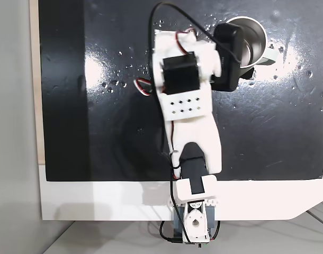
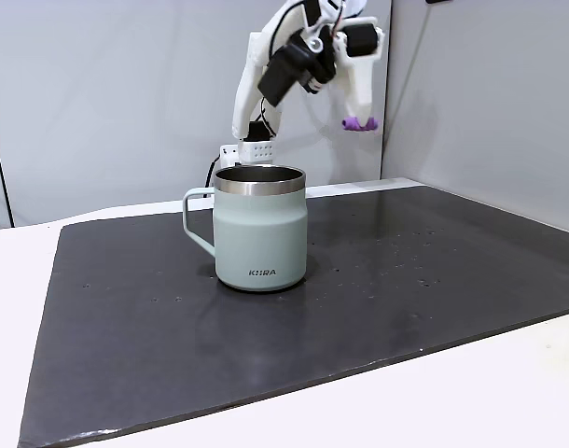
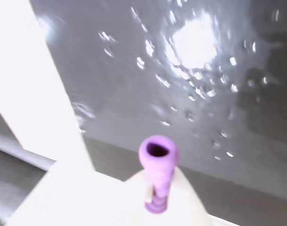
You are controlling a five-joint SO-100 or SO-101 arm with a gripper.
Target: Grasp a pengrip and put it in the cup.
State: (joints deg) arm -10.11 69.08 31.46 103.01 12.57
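Observation:
The cup (image 2: 261,229), a pale grey-green mug with a steel rim, stands upright on the black mat, its handle (image 2: 197,219) pointing left in this fixed view. From above, the cup (image 1: 252,39) lies at the mat's far right, partly covered by the arm's black wrist block (image 1: 229,52). My gripper (image 2: 359,118) hangs high above the mat, behind the cup and to its right, shut on the purple pengrip (image 2: 361,123). In the wrist view the pengrip (image 3: 157,162) pokes out between the white fingers (image 3: 44,117), its open end toward the camera.
The black mat (image 2: 424,280) covers most of the white table (image 2: 508,392) and shows glare and small specks. The arm's base (image 1: 192,222) sits at the table's near edge in the view from above. Grey walls stand behind the table.

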